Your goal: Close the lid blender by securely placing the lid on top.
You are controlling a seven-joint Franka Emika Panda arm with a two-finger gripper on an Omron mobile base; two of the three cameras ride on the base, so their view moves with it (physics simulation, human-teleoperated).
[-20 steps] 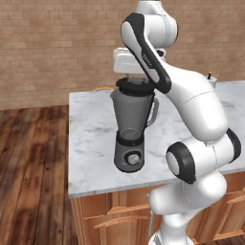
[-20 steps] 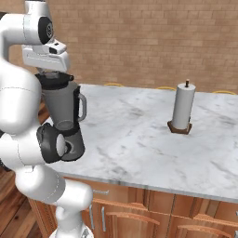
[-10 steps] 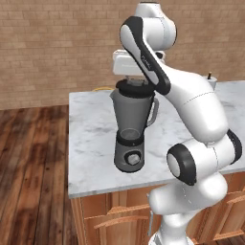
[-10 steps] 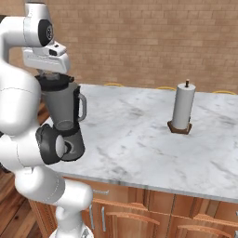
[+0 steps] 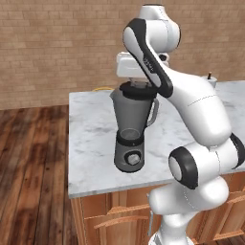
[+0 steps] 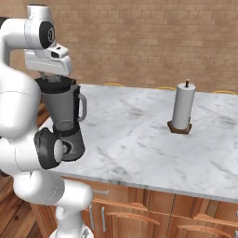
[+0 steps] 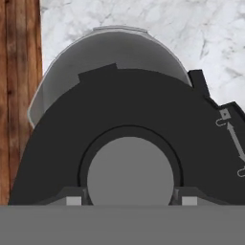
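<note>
In the hand view the fingers [image 7: 73,199] are sitting one at each side of the raised centre cap of the lid [image 7: 119,124], pressing against it, so the gripper [image 7: 128,200] is clamping the cap. The lid is lying slightly off centre over the mouth of the blender [image 7: 72,62], leaving a crescent of the jar's rim showing at the top of that view. From the left base view the lid [image 5: 136,90] is sitting at the jar's rim, directly under the hand, and the blender [image 5: 133,129] is standing upright on the marble counter [image 5: 91,143], near its left edge. In the right base view a white cylinder [image 6: 182,108] is standing well apart from the blender [image 6: 65,118].
</note>
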